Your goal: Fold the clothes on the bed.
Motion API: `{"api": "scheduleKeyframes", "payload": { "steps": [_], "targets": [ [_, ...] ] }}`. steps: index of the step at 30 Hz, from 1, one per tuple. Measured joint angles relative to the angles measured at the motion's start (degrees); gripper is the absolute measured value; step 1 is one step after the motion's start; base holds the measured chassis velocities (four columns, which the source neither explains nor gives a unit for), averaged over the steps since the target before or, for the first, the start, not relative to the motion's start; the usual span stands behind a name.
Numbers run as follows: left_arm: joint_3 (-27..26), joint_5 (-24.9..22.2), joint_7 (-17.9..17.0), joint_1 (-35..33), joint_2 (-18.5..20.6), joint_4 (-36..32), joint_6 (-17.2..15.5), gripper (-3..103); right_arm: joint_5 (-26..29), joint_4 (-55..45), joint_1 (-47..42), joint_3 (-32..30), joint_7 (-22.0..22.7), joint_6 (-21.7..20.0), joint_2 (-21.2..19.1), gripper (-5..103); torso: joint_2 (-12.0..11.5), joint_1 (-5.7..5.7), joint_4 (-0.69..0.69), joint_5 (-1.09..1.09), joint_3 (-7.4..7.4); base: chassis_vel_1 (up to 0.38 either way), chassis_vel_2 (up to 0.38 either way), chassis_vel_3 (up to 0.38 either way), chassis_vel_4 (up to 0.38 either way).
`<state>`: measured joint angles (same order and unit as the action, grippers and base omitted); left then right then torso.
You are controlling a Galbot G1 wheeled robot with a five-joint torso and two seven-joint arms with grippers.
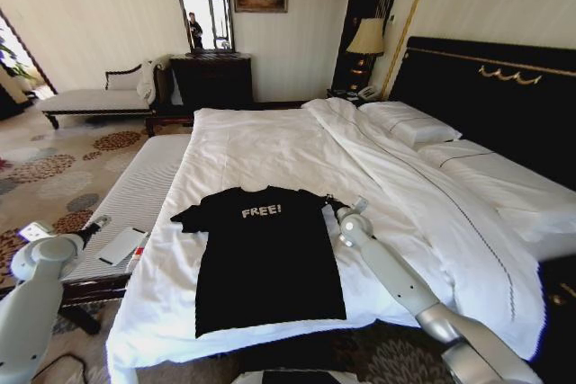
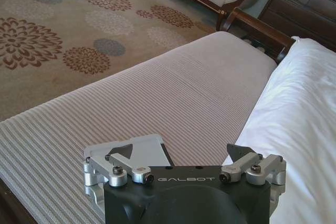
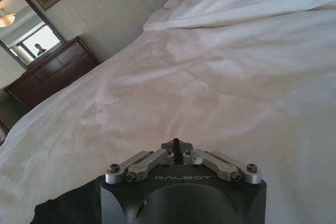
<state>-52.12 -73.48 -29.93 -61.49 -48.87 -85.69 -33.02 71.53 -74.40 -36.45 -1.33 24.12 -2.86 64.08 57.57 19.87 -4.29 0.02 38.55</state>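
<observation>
Apparently pre-fold: T-shirt flat, unfolded at bed's near edge; right gripper, fingers together, at its right sleeve; left gripper, fingers apart, over bench far left; next lets go of the gripped sleeve.

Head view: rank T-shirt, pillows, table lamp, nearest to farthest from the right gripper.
From the right gripper, on the bed at the shirt's sleeve:
1. T-shirt: right beside it, toward the robot's left.
2. Pillows: farther up the bed, by the headboard.
3. Table lamp: beyond the bed, on the nightstand.
</observation>
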Motion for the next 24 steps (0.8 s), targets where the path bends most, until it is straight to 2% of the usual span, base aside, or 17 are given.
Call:
{"api": "scheduleKeyframes", "payload": {
  "steps": [7,10,11,12,13,14,16,17,19,21,22,23,24],
  "targets": [
    [-0.34,-0.14,0.08,-0.46,0.34,-0.24,0.0,100,-1.41,-0.84,-2.07,-0.53,0.81,-0.86,0.12,-1,0.0,0.0,-0.03,-0.01,0.0,0.0,0.0,0.0,0.0],
    [-0.91,-0.36,0.26,-0.94,0.54,-0.28,0.0,100,-2.61,-2.05,-2.97,-0.51,3.71,-3.23,-0.76,15,0.0,0.0,-0.02,-0.01,0.0,0.0,0.0,0.0,0.0],
    [-1.06,-0.42,0.3,-1.06,0.59,-0.28,0.0,100,-2.69,-2.48,-3.08,-0.52,4.93,-4.07,-1.08,15,0.0,0.0,-0.02,-0.01,0.0,0.0,0.0,0.0,0.0],
    [-1.26,-0.52,0.4,-1.23,0.66,-0.3,0.01,100,-2.53,-3.31,-3.21,-0.66,7.72,-6.03,-1.66,20,0.0,0.0,-0.02,-0.01,0.0,0.0,0.0,0.0,0.0],
    [-1.26,-0.52,0.4,-1.23,0.66,-0.3,0.01,100,-2.53,-3.31,-3.21,-0.66,7.72,-6.03,-1.66,20,0.0,0.0,-0.02,-0.01,0.0,0.0,0.0,0.0,0.0],
    [-1.36,-0.56,0.44,-1.3,0.68,-0.3,0.01,100,-2.23,-3.72,-3.25,-0.78,9.26,-6.92,-1.97,25,0.0,0.0,-0.02,-0.01,0.0,0.0,0.0,0.0,0.0],
    [-1.72,-0.66,0.67,-1.54,0.7,-0.3,0.01,100,-0.95,-5.53,-3.2,-1.24,15.41,-9.83,-3.27,36,0.0,-0.01,-0.03,-0.01,0.0,0.0,0.0,0.0,0.0],
    [-1.79,-0.66,0.71,-1.6,0.7,-0.27,0.01,100,-0.72,-5.99,-3.02,-1.44,16.8,-10.38,-3.66,42,0.0,-0.01,-0.03,-0.01,0.0,0.0,0.0,0.0,0.0],
    [-1.83,-0.66,0.74,-1.65,0.67,-0.24,0.0,100,-0.88,-6.23,-2.51,-1.72,17.44,-10.77,-4.07,42,0.0,-0.01,-0.04,-0.01,0.0,0.0,0.0,0.0,0.0],
    [-1.83,-0.56,0.77,-1.67,0.53,-0.2,0.01,100,-1.12,-5.68,-0.85,-1.83,17.03,-11.02,-4.59,53,0.0,-0.01,-0.04,-0.02,0.0,0.0,0.0,0.0,0.0],
    [-1.83,-0.56,0.77,-1.67,0.53,-0.2,0.01,100,-1.12,-5.68,-0.85,-1.83,17.03,-11.02,-4.59,53,0.0,-0.01,-0.04,-0.02,0.0,0.0,0.0,0.0,0.0],
    [-1.81,-0.5,0.77,-1.67,0.48,-0.2,0.01,100,-0.5,-5.29,-0.13,-1.83,16.69,-11.16,-4.66,59,0.0,0.0,-0.03,-0.02,0.0,0.0,0.0,0.0,0.0],
    [-1.64,-0.38,0.77,-1.63,0.35,-0.19,0.01,100,2.53,-4.24,1.72,-1.64,15.55,-12.08,-4.61,65,0.0,0.0,-0.02,-0.02,0.0,0.0,0.0,0.0,0.0]
  ]
}}
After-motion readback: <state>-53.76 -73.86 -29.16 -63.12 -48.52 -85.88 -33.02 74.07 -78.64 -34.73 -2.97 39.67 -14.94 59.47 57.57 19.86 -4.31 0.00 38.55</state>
